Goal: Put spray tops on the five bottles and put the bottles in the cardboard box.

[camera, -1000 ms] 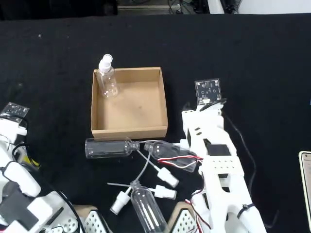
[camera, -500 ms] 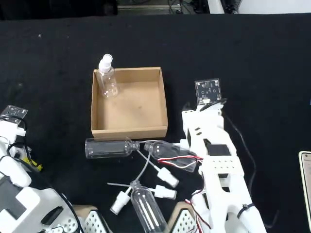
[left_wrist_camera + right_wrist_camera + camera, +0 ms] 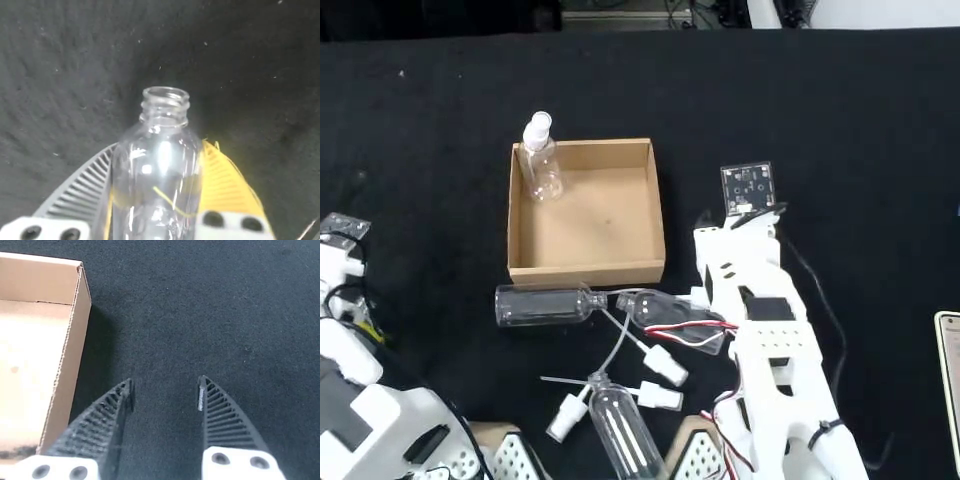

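One uncapped bottle (image 3: 165,107) sits clamped in the left gripper (image 3: 162,150), well left of the box (image 3: 586,270), so the right gripper (image 3: 165,390), jaws apart beside the box, should likely bring a spray top (image 3: 663,363) from just before the box and feed its tube straight into the neck.

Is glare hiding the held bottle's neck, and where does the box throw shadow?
Left wrist view: bright glints on the body of the clear bottle in the left end effector, its open neck plain to see. Right wrist view: the cardboard box wall throws a dark shadow on the black cloth beside it.
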